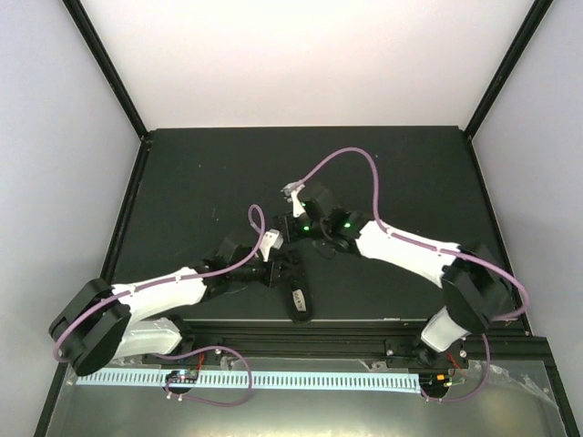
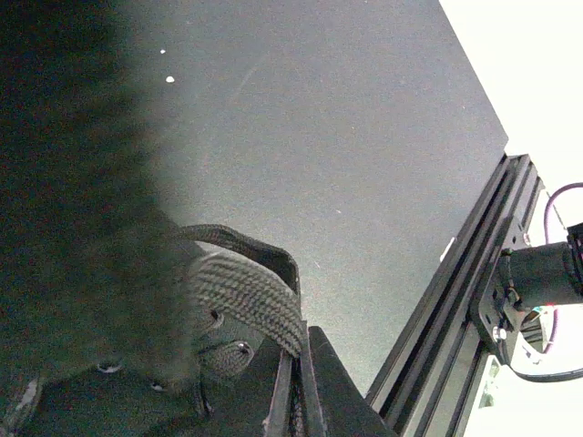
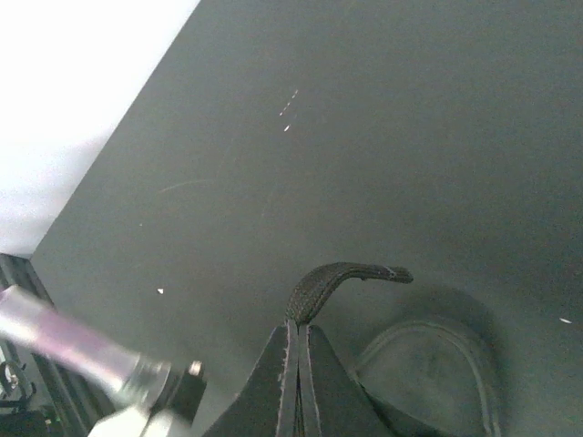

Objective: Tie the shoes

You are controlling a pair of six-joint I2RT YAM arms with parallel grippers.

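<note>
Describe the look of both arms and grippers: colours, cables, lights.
The left arm and right arm have white shells and black joints. A purple cable runs along each. Green lights glow at the right wrist. The fingers are flat and black.

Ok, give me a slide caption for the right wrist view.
Right end effector shut on a black lace, its free end arching over the dark table.

Woven cloth laces (image 3: 335, 278), matt dark table (image 1: 200, 182), ribbed metal rail (image 2: 455, 300)
</note>
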